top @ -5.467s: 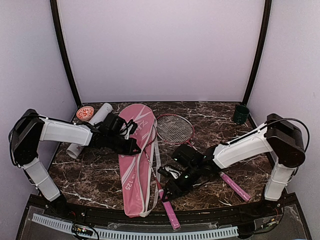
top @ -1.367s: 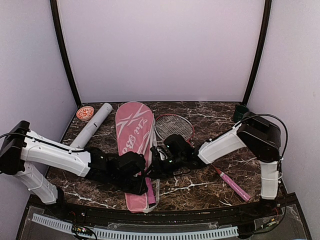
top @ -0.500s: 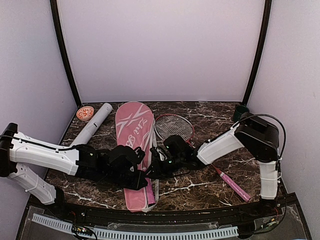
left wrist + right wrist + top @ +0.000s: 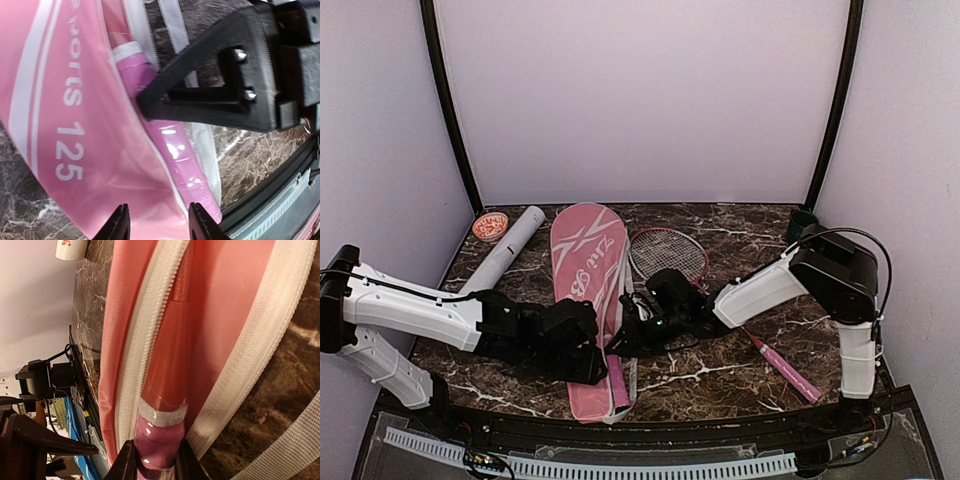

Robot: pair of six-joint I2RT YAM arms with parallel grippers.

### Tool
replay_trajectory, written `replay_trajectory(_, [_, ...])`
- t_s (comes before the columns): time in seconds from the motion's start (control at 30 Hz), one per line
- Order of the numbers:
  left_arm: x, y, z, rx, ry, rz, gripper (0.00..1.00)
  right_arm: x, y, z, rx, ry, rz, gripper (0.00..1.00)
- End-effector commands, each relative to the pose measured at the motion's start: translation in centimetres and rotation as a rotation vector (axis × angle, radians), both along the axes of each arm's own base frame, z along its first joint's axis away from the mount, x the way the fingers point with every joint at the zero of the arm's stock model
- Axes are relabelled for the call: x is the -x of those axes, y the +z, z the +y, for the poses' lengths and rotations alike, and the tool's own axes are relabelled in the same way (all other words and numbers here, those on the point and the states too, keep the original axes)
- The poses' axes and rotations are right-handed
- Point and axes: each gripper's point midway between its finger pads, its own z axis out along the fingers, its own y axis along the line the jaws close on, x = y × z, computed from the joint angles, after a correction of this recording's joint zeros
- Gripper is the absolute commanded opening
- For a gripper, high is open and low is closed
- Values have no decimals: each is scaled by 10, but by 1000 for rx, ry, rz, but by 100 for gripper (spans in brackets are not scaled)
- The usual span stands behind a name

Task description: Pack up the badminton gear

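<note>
At the open zip (image 4: 150,325) along the right edge of the pink bag (image 4: 582,262), the right gripper (image 4: 156,461) clamps both fingers on the pink handle (image 4: 159,437) of a racket (image 4: 172,355), whose shaft runs up inside the bag between the zip's white teeth. Just left of it, over the bag's near end, the left gripper (image 4: 159,226) hovers with its fingers parted and nothing between them. The bag's fabric and the same handle lie beneath it.

The step in hand looks to be feeding this first racket into the bag. Its head and most of its shaft appear to be hidden inside, while the handle's butt lies uncovered at the bag's near right edge. The next move likely calls for the right arm to push the handle on toward the bag's far end. The left gripper would pinch the flap open or pin the bag so it does not slide.

A second racket (image 4: 668,256) lies outside, its strung head just right of the bag. The white tube (image 4: 508,252) rests to the bag's left, with a red cap (image 4: 490,226) beside its far end, seemingly off. What the tube holds cannot be seen, and no shuttlecocks show in any view. A dark green cup (image 4: 802,224) stands well to the bag's right
</note>
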Motion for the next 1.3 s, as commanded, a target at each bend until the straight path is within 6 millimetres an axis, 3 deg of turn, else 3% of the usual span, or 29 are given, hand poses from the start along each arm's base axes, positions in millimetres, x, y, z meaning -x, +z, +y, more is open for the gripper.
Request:
replay_trajectory(0.0, [-13, -2, 19, -63, 88, -42, 45, -12, 10, 10, -48, 3, -54, 0])
replay_trajectory(0.27, [-38, 5, 1, 25, 54, -66, 42, -11, 7, 8, -47, 4, -48, 0])
replay_trajectory(0.67, [-29, -17, -13, 44, 39, 25, 36, -10, 8, 10, -55, 6, -45, 0])
replay_trajectory(0.77, [-25, -21, -13, 49, 42, 47, 27, -11, 9, 10, -61, 7, -45, 0])
replay_trajectory(0.93, [-25, -17, -13, 61, 45, 44, 1, -10, 10, 11, -68, 6, -40, 0])
replay_trajectory(1.27, [-20, 13, -27, 188, -15, 16, 0, -19, 35, 13, -113, -35, -71, 0])
